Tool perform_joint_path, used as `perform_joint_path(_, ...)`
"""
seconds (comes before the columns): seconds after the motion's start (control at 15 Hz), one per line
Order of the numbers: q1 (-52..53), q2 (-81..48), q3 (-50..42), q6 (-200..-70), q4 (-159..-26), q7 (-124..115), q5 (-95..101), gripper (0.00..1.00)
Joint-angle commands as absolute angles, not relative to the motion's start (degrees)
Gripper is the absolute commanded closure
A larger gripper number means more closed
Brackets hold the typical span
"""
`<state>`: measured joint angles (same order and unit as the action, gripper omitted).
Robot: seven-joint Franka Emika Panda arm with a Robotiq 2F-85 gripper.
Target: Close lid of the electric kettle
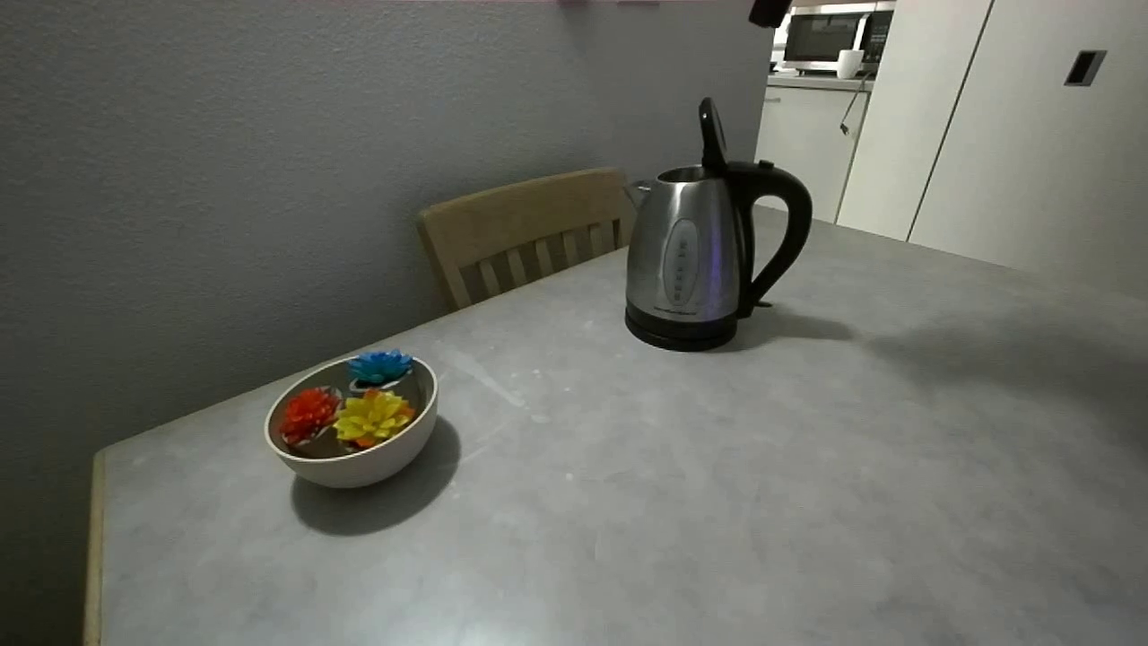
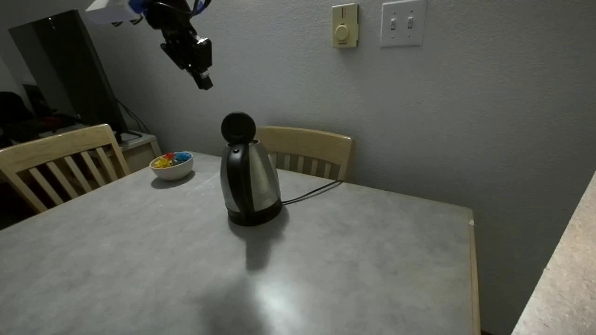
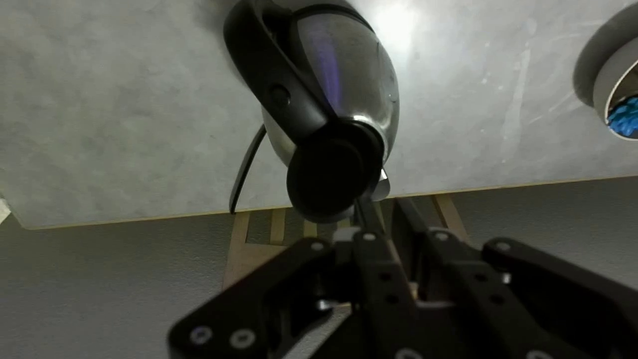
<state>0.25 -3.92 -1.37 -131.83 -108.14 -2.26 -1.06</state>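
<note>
The electric kettle stands upright on the grey table; its steel body shows in both exterior views (image 1: 647,269) (image 2: 264,181) and in the wrist view (image 3: 356,65). Its round black lid is raised nearly upright at the handle side of the mouth (image 1: 712,135) (image 2: 238,127). In the wrist view the lid (image 3: 326,174) lies left of the fingertips and hides the mouth. My gripper (image 3: 383,199) has a narrow gap between its fingers, with nothing held. In an exterior view it (image 2: 204,83) hangs above the kettle, apart from the lid. Only a dark tip shows at the top edge elsewhere (image 1: 769,13).
A white bowl (image 1: 359,468) with colourful flower-like items stands on the table (image 1: 762,502), away from the kettle. A black cord (image 2: 314,191) runs from the kettle's base to the table edge. A wooden chair (image 1: 529,215) and grey wall are behind the kettle.
</note>
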Motion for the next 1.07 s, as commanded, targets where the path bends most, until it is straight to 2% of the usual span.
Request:
perform_joint_path(0.0, 0.0, -3.9, -1.1, -131.7, -108.0, -2.3, -1.0, 0.84)
perform_joint_path(0.07, 0.0, -3.9, -1.1, -131.7, -107.9, -2.3, -1.0, 0.84)
perform_joint_path(0.13, 0.0, -3.9, -1.1, -131.7, -107.9, -2.3, -1.0, 0.96)
perform_joint_path(0.27, 0.0, -4.5, -1.3, -132.8, -107.5, -4.1, 0.8, 1.0)
perform_joint_path(1.0, -0.8, -13.2, -4.0, -131.7, -99.0, -16.2, 2.6, 1.0)
